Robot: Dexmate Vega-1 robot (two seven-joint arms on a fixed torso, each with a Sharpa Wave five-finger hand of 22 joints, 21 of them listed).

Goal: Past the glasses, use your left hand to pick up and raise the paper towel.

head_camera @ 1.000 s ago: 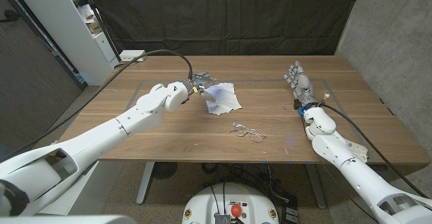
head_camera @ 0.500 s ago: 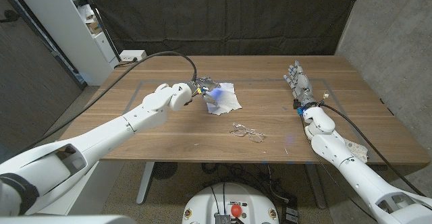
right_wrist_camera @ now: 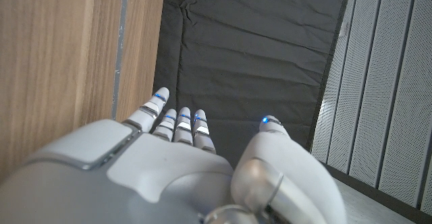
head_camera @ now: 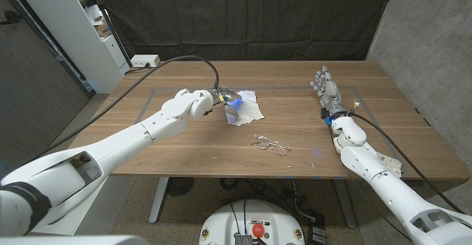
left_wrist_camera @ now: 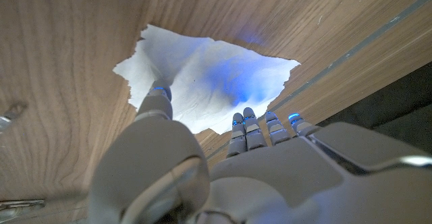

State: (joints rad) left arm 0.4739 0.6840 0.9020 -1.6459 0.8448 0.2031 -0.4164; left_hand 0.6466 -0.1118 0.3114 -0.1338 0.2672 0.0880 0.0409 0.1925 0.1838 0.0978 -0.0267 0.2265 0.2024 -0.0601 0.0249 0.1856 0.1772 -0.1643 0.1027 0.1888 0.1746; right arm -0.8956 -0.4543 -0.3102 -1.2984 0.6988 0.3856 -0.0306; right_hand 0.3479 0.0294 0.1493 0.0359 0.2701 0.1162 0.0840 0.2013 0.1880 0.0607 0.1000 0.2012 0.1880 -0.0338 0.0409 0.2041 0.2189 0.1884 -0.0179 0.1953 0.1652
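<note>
A white paper towel [head_camera: 247,108] lies crumpled on the wooden table [head_camera: 184,145], just beyond a pair of thin-framed glasses [head_camera: 271,145]. My left hand [head_camera: 225,98] hovers over the towel's left edge with its fingers spread. In the left wrist view the towel [left_wrist_camera: 202,82] spreads under the fingertips [left_wrist_camera: 248,119], the thumb reaches over its edge, and nothing is gripped. A blue glow falls on the towel. My right hand [head_camera: 326,88] stands at the table's right side, fingers extended toward the far edge and holding nothing; in the right wrist view this hand [right_wrist_camera: 175,156] sits beside the table edge.
A white shelf unit [head_camera: 70,31] stands off the table's far left corner, with a white power strip [head_camera: 144,60] on the table corner near it. A black cable [head_camera: 184,59] arcs to my left wrist. A dark curtain [head_camera: 243,16] hangs behind the table.
My left hand has come down closer to the paper towel's left edge. The right arm, towel and glasses have not moved.
</note>
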